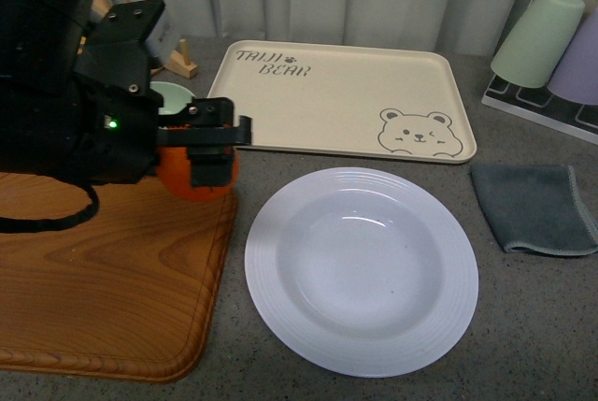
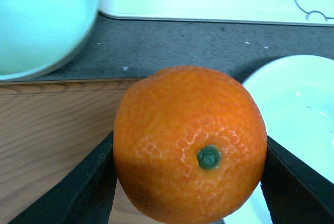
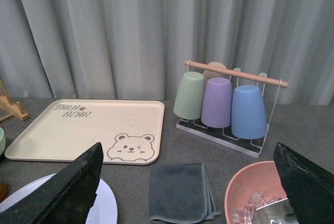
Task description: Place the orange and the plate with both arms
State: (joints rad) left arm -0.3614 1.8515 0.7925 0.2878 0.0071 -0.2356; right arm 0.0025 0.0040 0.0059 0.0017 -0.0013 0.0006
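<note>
The orange (image 2: 189, 145) is pinched between the left fingers (image 2: 88, 192) at the wooden board's (image 1: 112, 279) edge, not yet placed, while the white plate (image 1: 271, 242) lies ungrasped on the worktop (image 1: 523, 326), the right fingers (image 3: 68, 187) being spread and empty.

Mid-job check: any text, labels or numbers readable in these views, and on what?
"TAIJI BEAR", with a paw mark, printed at the far left corner of the beige tray; the first word's spelling is uncertain.
Nothing else is readable in any view.
</note>
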